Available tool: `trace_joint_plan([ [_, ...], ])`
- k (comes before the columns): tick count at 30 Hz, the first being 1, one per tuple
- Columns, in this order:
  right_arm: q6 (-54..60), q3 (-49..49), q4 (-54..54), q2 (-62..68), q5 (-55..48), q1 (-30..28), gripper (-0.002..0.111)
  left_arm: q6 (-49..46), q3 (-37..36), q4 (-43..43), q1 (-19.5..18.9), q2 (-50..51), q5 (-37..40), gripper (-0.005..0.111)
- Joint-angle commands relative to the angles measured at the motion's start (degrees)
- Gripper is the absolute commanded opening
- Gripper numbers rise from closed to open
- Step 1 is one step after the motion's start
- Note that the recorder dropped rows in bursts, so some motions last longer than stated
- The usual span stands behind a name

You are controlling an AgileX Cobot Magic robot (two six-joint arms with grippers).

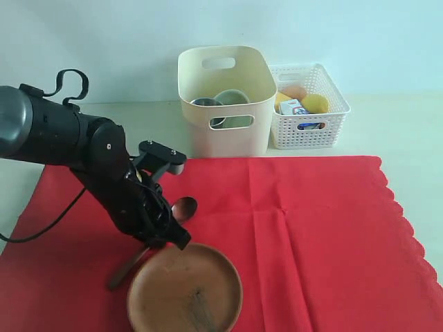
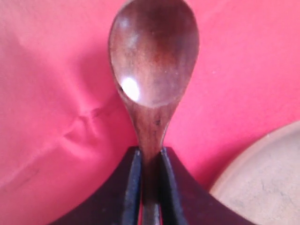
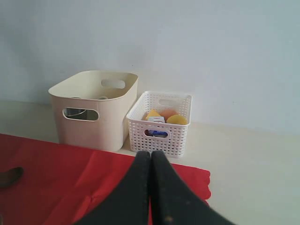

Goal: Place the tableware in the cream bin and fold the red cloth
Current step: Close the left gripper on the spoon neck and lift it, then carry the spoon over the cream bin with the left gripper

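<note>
Nearest the front lies the round brown plate (image 1: 185, 290), flat on the red cloth (image 1: 311, 228) and not yet binned; just beyond its rim the left gripper (image 2: 150, 157) is clenched on the neck of the dark wooden spoon (image 2: 153, 51), one finger on each side of the handle. The spoon's long axis runs on a slant, handle end toward the front left and bowl end pointing away toward the bins, so the lift looks like the left arm's job, up and back toward the bins. The right gripper (image 3: 151, 154) points level, closed and empty, well short of the cloth's far edge. At the back the cream bin (image 1: 228, 138) holds the pale bowl (image 1: 232, 98) and steel cup (image 1: 205, 105); the white lattice basket (image 1: 308, 135) beside it holds a yellow fruit (image 1: 315, 104) and a milk carton (image 1: 292, 107)
</note>
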State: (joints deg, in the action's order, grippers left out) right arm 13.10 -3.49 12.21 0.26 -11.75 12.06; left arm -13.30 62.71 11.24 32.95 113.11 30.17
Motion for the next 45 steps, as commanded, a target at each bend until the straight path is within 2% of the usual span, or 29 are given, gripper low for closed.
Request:
trace_joint_plan([
  [1, 0.03, 0.28, -0.04, -0.26, 0.27, -0.38, 0.000, -0.10, -0.05, 1.38, 0.03, -0.24, -3.28, 0.000],
  [29, 0.03, 0.28, -0.04, -0.26, 0.27, -0.38, 0.000, 0.11, -0.05, 3.03, 0.03, -10.79, -17.36, 0.000],
  [37, 0.03, 0.28, -0.04, -0.26, 0.27, -0.38, 0.000, 0.11, -0.05, 3.15, 0.03, -16.17, -23.91, 0.000],
  [45, 0.03, 0.28, -0.04, -0.26, 0.27, -0.38, 0.000, 1.74, -0.05, 4.34, -1.84, -18.74, -35.98, 0.000],
])
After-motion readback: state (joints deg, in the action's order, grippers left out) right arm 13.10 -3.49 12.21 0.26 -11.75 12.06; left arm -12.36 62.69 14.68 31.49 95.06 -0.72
